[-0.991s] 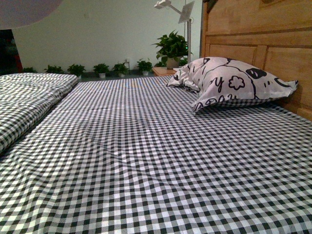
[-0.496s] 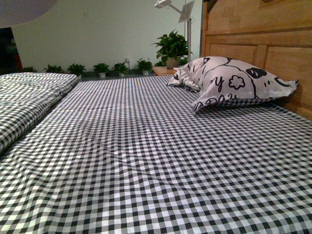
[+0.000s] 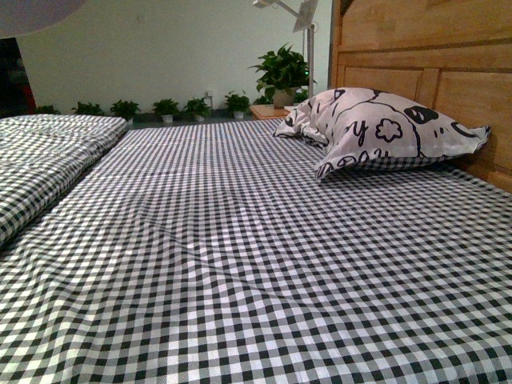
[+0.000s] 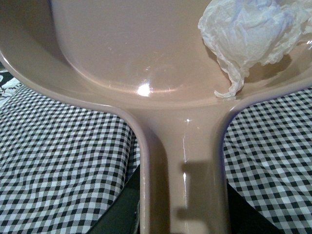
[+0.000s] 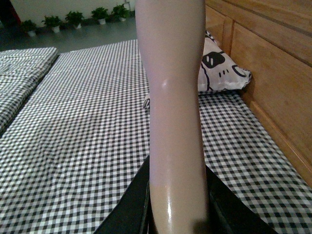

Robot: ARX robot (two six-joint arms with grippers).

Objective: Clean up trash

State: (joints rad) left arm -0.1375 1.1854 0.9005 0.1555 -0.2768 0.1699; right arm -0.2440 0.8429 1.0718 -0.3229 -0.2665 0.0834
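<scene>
In the left wrist view the trash (image 4: 251, 36), a crumpled white paper wad, lies inside the pan of the beige dustpan (image 4: 136, 58), against its rim. My left gripper (image 4: 183, 222) is shut on the dustpan's handle, held above the checked bedsheet (image 4: 53, 161). In the right wrist view my right gripper (image 5: 178, 219) is shut on the beige handle of the brush (image 5: 175, 97), which stands up through the picture; its bristles are out of view. Neither arm shows in the front view.
A black-and-white checked sheet (image 3: 240, 240) covers the bed. A patterned pillow (image 3: 384, 128) leans near the wooden headboard (image 3: 432, 56) at the right. A folded checked quilt (image 3: 40, 160) lies at the left. Potted plants (image 3: 280, 76) line the far wall.
The front view has shifted slightly: the pillow, headboard and plants sit a little higher in the picture than a second ago. Nothing on the bed has moved.
</scene>
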